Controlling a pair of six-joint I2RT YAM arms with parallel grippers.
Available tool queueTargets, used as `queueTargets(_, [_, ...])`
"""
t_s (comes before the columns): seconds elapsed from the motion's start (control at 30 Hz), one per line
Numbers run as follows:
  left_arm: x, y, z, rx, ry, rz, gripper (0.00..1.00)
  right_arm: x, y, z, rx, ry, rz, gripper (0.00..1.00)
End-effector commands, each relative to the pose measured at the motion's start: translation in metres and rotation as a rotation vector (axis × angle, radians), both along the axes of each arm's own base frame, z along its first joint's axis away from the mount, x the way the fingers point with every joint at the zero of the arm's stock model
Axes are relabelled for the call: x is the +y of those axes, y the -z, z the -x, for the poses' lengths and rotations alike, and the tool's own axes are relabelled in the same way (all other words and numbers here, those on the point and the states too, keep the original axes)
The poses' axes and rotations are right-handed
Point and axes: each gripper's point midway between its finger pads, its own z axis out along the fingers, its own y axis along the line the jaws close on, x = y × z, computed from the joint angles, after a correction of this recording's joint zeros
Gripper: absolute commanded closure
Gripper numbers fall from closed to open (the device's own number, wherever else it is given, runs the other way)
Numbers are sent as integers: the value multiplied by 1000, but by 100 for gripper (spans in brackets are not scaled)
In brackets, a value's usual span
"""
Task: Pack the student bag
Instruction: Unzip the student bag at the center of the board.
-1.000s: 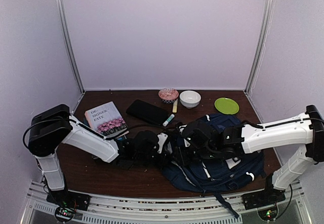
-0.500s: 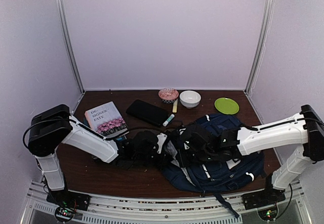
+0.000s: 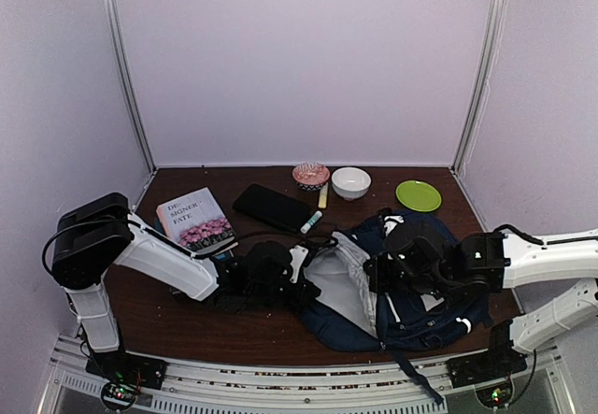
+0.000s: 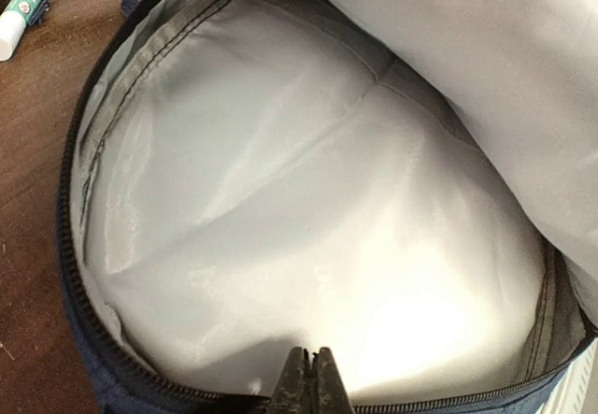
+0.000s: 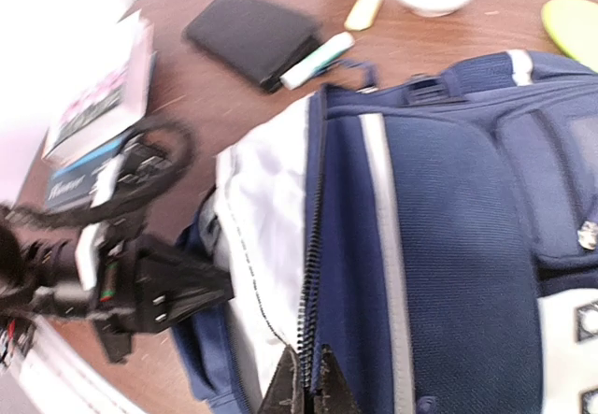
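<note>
Right now the large navy blue fabric student bag (image 3: 402, 292) with thin white stripes lies flat on the dark brown wooden table (image 3: 177, 316). Its main zip is undone and its mouth is turned toward the left arm. The left gripper (image 4: 311, 381) has its jaws pressed together on the lower rim of that mouth, at the zip. Its wrist view looks straight into pale grey lining with nothing inside. The right gripper (image 5: 304, 377) has its jaws pinched on the zip edge of the upper flap. That flap is raised off the lower half, so a wedge of lining shows from above.

Both holds are thin pinches on slack cloth, and I judge that to be the weak point. If either arm pulls the sides wider, the fabric could slide out from between the fingers and the mouth would collapse. A pull could also drag the whole bag, since nothing else pins it down. With both grippers occupied, neither is free to fetch anything, and releasing one side would probably let the flap fall.

Off the bag's mouth side lies a paperback book with pink flowers on its cover (image 3: 194, 220). Behind the bag are a flat black rectangular case (image 3: 273, 207), a yellow highlighter (image 3: 323, 195), a pink patterned bowl (image 3: 310, 175), a plain white bowl (image 3: 350, 182) and a lime green round plate (image 3: 419, 195). A white-and-green marker (image 3: 311, 222) lies near the bag's top handle, where a dragged bag could send it rolling.
</note>
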Motion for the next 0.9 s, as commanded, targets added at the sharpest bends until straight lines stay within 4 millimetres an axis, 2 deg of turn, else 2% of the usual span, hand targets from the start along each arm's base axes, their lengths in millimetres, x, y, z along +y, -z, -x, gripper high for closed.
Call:
queueTargets(0.0, [-1,-19,-9,-11,-22,29,100,-56,-10,-19,-110,232,159,100])
queueTargets(0.1, [-1,-26,-10,-18,-22,36,100,-57,-29,-23,-165,246,176,100])
queueTargets(0.27, [0,-35,-12,-35,-29,35,100,-41,-67,-22,-249,186,161,100])
queueTargets(0.4, [-2,-36,-14,-44,-30,26,100,-26,-83,-17,-277,109,122,100])
queueTargets(0.5, [-4,-34,-18,-32,-33,24,100,-15,-75,-10,-271,49,91,100])
queueTargets(0.7, [-5,-38,-22,-21,-34,37,100,-4,-34,6,-185,-43,59,100])
queueTargets(0.87, [-4,-52,-22,-26,-27,60,100,-9,-5,14,-124,-43,68,100])
